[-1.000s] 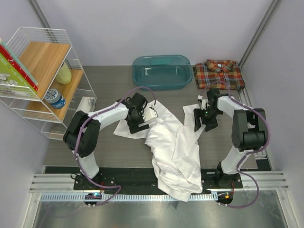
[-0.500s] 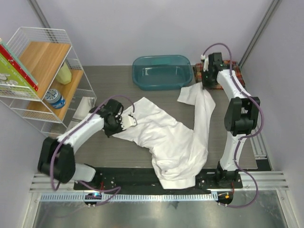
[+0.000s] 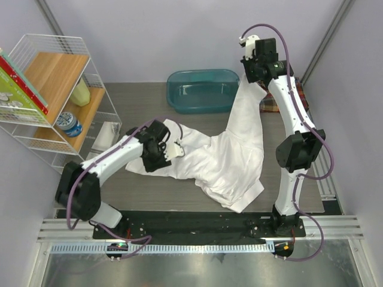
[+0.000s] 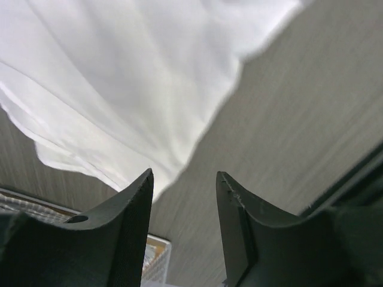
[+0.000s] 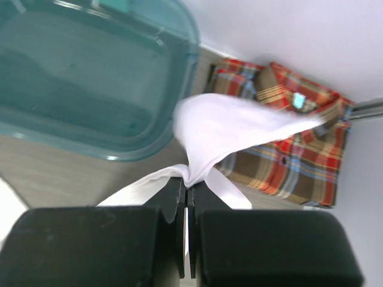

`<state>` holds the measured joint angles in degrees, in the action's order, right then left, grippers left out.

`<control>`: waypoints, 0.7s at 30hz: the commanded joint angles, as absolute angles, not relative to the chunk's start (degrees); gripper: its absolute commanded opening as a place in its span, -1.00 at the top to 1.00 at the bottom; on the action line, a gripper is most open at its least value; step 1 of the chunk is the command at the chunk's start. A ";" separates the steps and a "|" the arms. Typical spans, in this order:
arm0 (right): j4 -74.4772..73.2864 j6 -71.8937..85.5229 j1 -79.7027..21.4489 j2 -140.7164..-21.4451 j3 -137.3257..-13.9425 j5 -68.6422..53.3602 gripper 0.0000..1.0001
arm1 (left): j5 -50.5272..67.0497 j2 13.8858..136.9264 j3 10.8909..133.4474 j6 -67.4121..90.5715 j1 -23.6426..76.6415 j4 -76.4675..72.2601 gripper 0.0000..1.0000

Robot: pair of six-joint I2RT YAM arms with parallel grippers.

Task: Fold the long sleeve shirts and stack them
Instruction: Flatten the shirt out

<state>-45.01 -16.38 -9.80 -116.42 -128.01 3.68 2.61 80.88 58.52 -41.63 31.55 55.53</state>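
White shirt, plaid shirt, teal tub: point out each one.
white shirt [image 3: 230, 161], top external view, on its spread body.
plaid shirt [image 5: 299, 155], right wrist view, on its front panel.
teal tub [image 3: 200, 89], top external view, on its bare floor.

I see bare surface [image 3: 134, 104] open between wire shelf [image 3: 54, 89] and tub [image 3: 203, 89]. White shirt [image 3: 224, 161] sprawls mid-surface, one end lifted like curtain beside tub, partly blocking my right wrist view of plaid shirt [image 5: 287, 137]. Near-left strip open.
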 commanded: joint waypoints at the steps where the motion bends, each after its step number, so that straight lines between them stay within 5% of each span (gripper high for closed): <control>1: -50.70 -15.22 -11.33 -110.14 -127.89 0.80 0.98 | 2.52 90.42 66.51 -34.20 28.66 48.95 0.05; 9: -48.60 -16.69 -28.99 -79.39 -80.10 -12.89 0.91 | 18.63 97.90 78.92 -27.60 15.47 52.55 -0.01; 10: -49.82 -18.79 -31.96 -78.76 -75.20 -14.66 0.42 | 18.98 98.26 79.36 -27.86 15.47 52.99 -0.04; 12: -53.15 -24.33 -33.48 -77.35 -72.35 -16.78 -0.13 | 19.86 98.79 80.42 -27.95 15.47 53.79 -0.07; 13: -53.17 -24.95 -33.49 -75.86 -71.29 -14.96 -0.57 | 19.95 99.31 80.68 -27.69 15.38 54.40 -0.11; 17: -53.88 -27.95 -23.35 -74.27 -72.59 -15.99 -0.63 | 20.83 100.98 83.14 -28.65 15.47 55.55 -0.19; 21: -54.05 -31.71 -10.68 -78.65 -73.48 -17.49 -0.34 | 21.09 103.09 86.30 -29.00 15.47 54.14 -0.23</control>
